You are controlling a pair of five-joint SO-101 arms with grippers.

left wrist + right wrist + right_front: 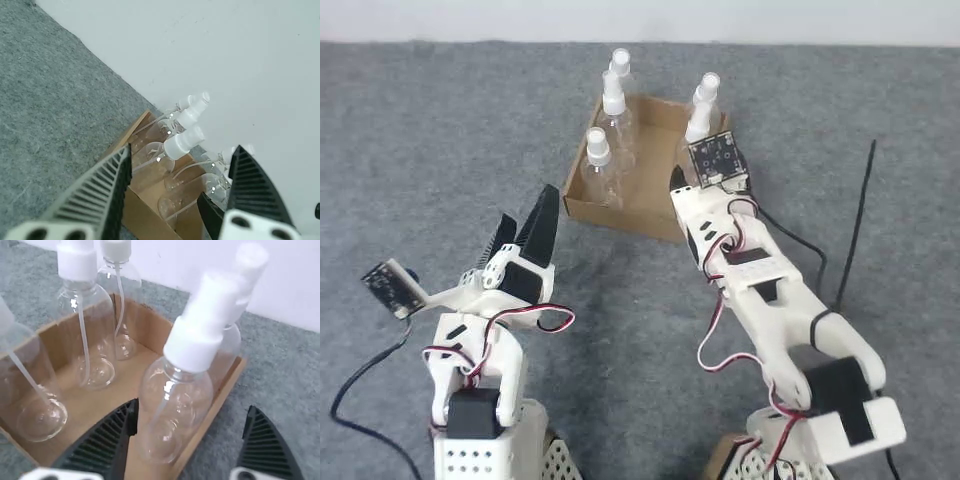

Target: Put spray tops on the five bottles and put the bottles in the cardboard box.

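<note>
My right claw is hanging wide open, and a capped bottle is standing just beyond it in the cardboard box.

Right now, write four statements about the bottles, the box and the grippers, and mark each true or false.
1. The cardboard box lies tipped on its side. False: it stands open side up on the grey carpet.
2. All five bottles in it carry a white spray top. True.
3. The left gripper is shut on a bottle. False: it is open and empty, apart from the box.
4. The right gripper is open with a bottle between its jaws. True.
</note>
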